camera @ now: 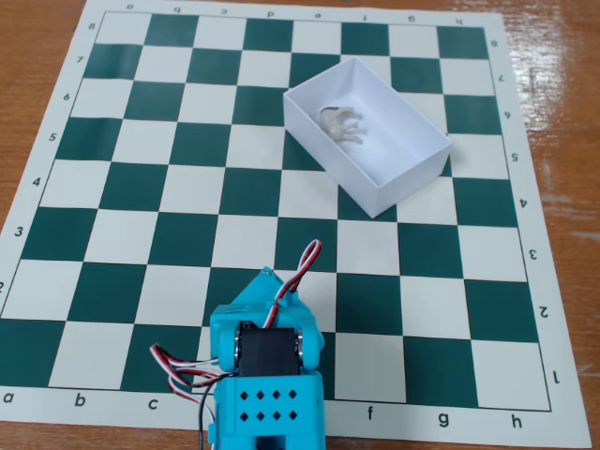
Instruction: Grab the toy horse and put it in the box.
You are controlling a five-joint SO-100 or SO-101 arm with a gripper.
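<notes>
Horse [341, 123] lying inside the box [412, 178], toward its upper-left end, box angled on the chessboard [122, 187] right of centre, turquoise arm [267, 375] folded at the board's bottom edge, well apart from the box, gripper state impossible to tell.

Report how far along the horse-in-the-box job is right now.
Done, by the look of it: the tiny grey-white plastic toy horse lies inside the white rectangular open-top box on the green-and-cream chessboard mat. In hand: nothing visible; the turquoise arm sits folded at the mat's near edge, away from the box, its gripper not distinguishable. Left: nothing apparent.
</notes>
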